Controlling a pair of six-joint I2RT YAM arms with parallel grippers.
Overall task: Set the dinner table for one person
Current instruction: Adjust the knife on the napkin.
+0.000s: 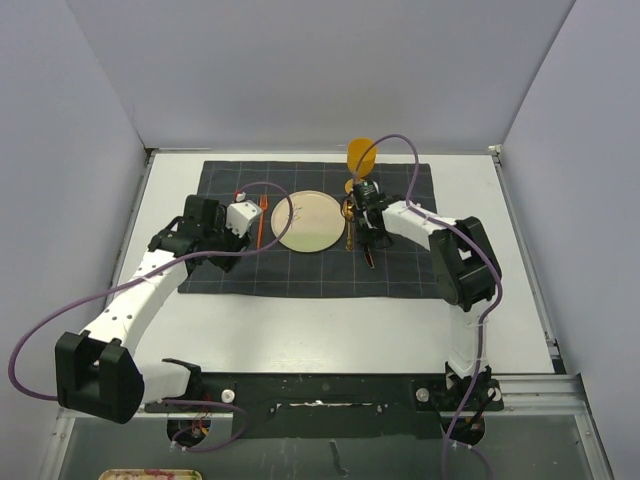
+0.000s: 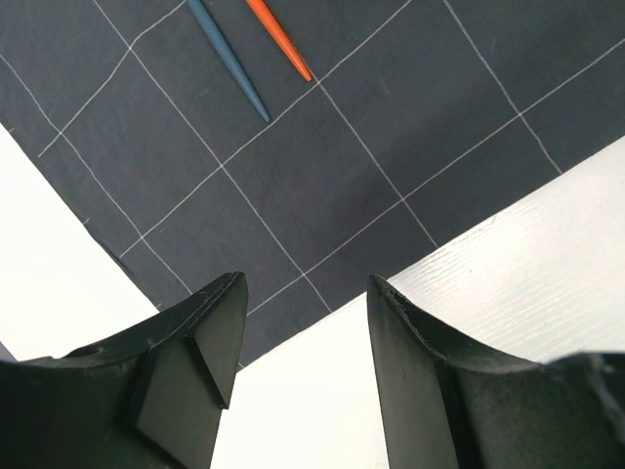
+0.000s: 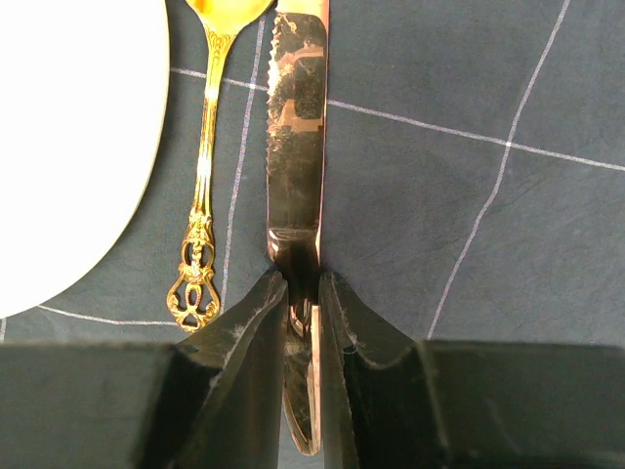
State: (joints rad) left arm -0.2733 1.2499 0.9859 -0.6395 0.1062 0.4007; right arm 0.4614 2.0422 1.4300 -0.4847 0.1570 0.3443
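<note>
Counter (image 1: 330, 330), white, fills the middle of the top view, with a dark gridded cloth (image 1: 400, 270) spread at its centre. Right of the plate (image 1: 306, 221), a gold spoon (image 3: 202, 195) and a knife (image 3: 296, 147) are laid. The knife's handle is pinched by the narrowed right hand (image 3: 301, 283). The left hand (image 2: 305, 281) is held wide and empty above the cloth's edge.
</note>
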